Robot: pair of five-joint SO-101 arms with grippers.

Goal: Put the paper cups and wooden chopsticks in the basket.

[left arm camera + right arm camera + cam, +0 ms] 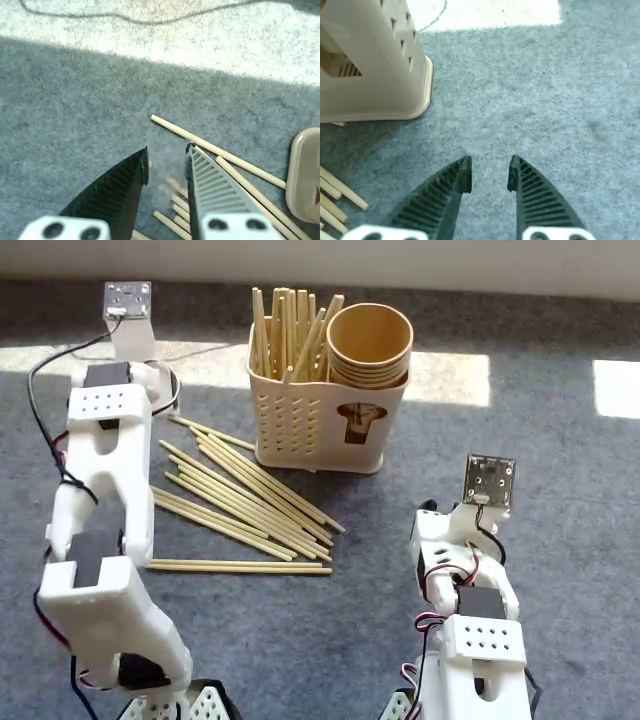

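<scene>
Paper cups (369, 343) stacked inside the basket (300, 425), next to a standing bundle (285, 325) of sticks. Loose wooden chopsticks (245, 502) fanned on the grey carpet (560, 490) just beside the basket. Left claw (167, 150) parted, empty, over the pile's edge; right claw (490, 160) parted, empty, above bare carpet near the basket's corner.
</scene>
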